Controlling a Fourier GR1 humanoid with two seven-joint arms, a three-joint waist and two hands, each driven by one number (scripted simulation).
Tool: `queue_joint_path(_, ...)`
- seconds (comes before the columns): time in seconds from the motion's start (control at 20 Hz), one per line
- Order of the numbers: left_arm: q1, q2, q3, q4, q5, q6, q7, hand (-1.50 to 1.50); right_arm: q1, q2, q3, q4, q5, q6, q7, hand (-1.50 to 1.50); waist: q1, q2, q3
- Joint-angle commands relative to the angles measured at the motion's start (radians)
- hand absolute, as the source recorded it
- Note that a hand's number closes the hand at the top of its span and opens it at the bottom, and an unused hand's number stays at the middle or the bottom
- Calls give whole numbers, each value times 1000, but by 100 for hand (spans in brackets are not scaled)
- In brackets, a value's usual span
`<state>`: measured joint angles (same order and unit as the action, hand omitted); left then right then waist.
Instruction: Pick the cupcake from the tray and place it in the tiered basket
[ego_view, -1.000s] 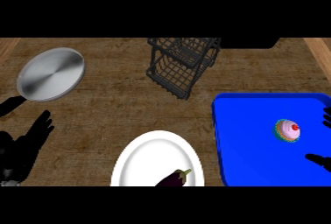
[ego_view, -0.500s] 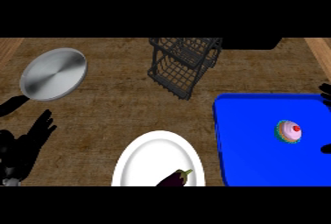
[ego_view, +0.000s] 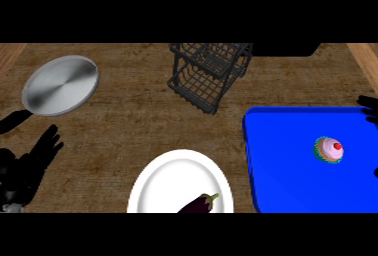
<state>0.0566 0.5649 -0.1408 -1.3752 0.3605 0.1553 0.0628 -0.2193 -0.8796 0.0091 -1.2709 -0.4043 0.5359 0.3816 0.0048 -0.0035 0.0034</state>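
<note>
The cupcake (ego_view: 330, 150), pink frosting with a red cherry in a teal wrapper, stands on the blue tray (ego_view: 288, 170) at the right. The black wire tiered basket (ego_view: 208, 70) stands at the back centre, well apart from the tray. Only dark fingertips of my right hand (ego_view: 368, 106) show at the right edge, beyond the cupcake and not touching it; they look straight. My left hand (ego_view: 26, 170) rests open at the lower left, fingers up, holding nothing.
A white plate (ego_view: 173, 185) with a dark eggplant (ego_view: 198, 204) on its near edge lies at front centre, left of the tray. A round steel pan (ego_view: 60, 85) sits at the back left. The counter top is brown wood.
My right hand has drawn away to the right, so that less of it shows than a second ago. The cupcake, the tray and my left hand have stayed in place.
</note>
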Motion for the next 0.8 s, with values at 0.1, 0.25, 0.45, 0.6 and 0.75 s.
queue_joint_path(0.1, -31, -39, 24, 64, -39, -32, 11, 0, -28, -1, -24, 56, 68, 62, 63, -150, -3, 4, -4)
queue_joint_path(0.25, 22, -35, 65, 51, -28, -75, -18, 0, 56, 3, -60, 1, 79, 60, 76, -150, -6, 3, -4)
queue_joint_path(0.45, -4, -66, 77, 70, -73, -81, -10, 0, -5, 74, -71, 49, 94, 88, 104, -150, -3, 4, -4)
queue_joint_path(0.6, -60, -110, 74, 109, -111, -50, 10, 0, 42, 65, -94, 45, 119, 144, 54, -150, -8, 4, -4)
queue_joint_path(0.75, -19, -89, 124, 93, -107, -113, -12, 0, 37, 86, -142, 108, 140, 180, 13, -150, -4, 4, -3)
